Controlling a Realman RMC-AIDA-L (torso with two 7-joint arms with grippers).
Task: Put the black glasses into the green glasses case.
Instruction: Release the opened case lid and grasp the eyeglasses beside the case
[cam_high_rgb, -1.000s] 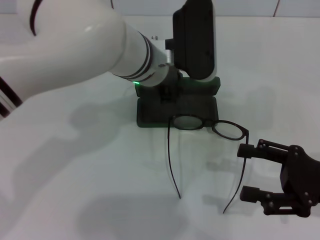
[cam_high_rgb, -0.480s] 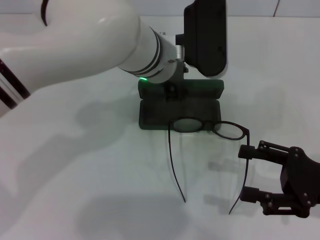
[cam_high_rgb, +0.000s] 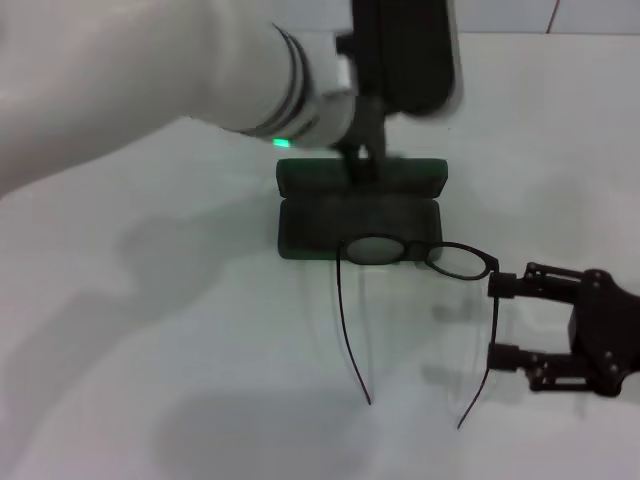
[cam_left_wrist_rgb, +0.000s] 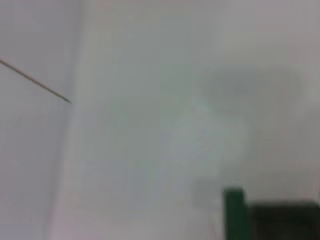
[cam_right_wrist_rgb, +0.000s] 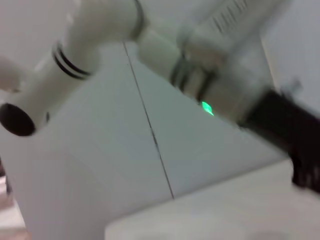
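Right claw wide open, right by the near arm of the black glasses, front leaning on the open green glasses case. Could knock them away. Left claw above case, cannot tell

Head view: light is even, diffuse and bright on the white surface. Soft grey shadows lie below the left arm and beside the right tool. The left arm shows motion smear, and a green indicator light on it glows. Left wrist view is out of focus throughout, pale and low in contrast. Right wrist view is blurred, with streaked edges.
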